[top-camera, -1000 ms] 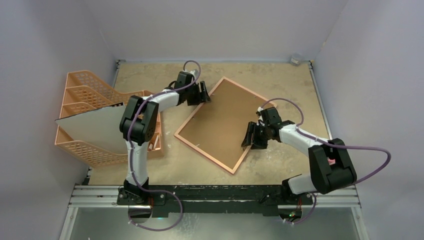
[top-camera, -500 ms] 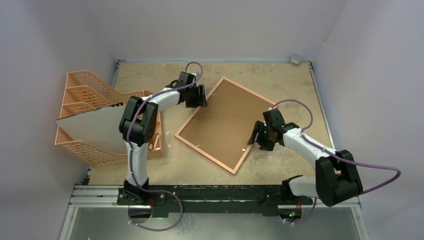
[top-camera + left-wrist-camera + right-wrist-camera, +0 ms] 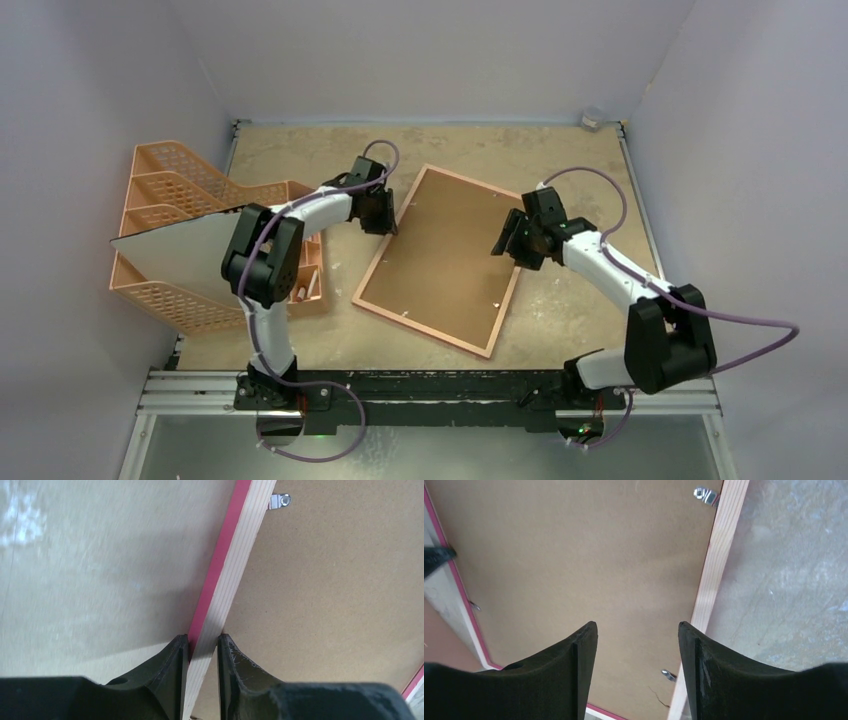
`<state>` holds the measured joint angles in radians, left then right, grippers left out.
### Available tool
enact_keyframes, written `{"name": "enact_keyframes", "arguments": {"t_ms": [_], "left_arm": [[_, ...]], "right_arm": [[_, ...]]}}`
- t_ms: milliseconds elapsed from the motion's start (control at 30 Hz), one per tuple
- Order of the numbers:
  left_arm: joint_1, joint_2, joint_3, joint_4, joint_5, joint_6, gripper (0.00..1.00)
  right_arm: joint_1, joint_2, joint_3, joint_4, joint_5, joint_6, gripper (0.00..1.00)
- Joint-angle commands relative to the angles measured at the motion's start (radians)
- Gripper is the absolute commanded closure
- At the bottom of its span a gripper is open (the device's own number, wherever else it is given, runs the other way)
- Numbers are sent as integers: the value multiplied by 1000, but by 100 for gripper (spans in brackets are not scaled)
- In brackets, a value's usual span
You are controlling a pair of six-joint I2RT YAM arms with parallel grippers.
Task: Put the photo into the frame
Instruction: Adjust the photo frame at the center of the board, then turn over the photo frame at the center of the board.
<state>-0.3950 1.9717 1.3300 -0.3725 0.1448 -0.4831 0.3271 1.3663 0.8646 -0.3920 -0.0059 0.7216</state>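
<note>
The frame lies back up on the table, its pale wood rail with a pink side, and the brown backing board sits in it. My left gripper is shut on the frame's left rail. My right gripper is open and empty above the frame's right rail, its jaws over the backing board. The photo rests white back up on the orange mesh organiser at the left.
Small metal clips hold the backing board along the rail; one shows in the left wrist view. A small grey object sits in the far right corner. Walls close the table on three sides.
The frame has turned anticlockwise, so its long sides now run steeper. My left gripper moved nearer and left with the rail. My right gripper moved farther along the right rail.
</note>
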Motion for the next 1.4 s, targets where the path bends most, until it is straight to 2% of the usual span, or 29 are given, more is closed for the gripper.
{"name": "enact_keyframes", "arguments": {"t_ms": [0, 233, 367, 533, 567, 733, 867, 1100, 1233, 1367], "left_arm": [[4, -139, -124, -9, -17, -138, 93], [2, -344, -503, 280, 58, -530, 95], [2, -414, -581, 357, 16, -634, 95], [2, -425, -566, 459, 62, -609, 89], [2, -434, -548, 434, 48, -594, 87], [24, -542, -487, 178, -221, -495, 79], [72, -595, -473, 92, -315, -446, 73], [164, -609, -520, 92, -265, -448, 71], [179, -605, -541, 116, -221, -440, 71], [182, -605, -563, 147, -175, -429, 71]], "right_arm": [[12, 59, 107, -16, 8, -17, 37], [102, 190, 257, 20, -60, -29, 37], [206, 316, 389, -23, -28, -43, 37], [335, 458, 520, -76, 3, -46, 36], [359, 485, 549, -91, 13, -45, 36], [465, 600, 693, -153, 93, -45, 32], [527, 695, 814, -209, 150, -52, 31], [594, 854, 1019, -332, 263, -52, 39], [615, 935, 1121, -430, 334, -42, 45], [626, 969, 1161, -452, 383, -36, 51]]}}
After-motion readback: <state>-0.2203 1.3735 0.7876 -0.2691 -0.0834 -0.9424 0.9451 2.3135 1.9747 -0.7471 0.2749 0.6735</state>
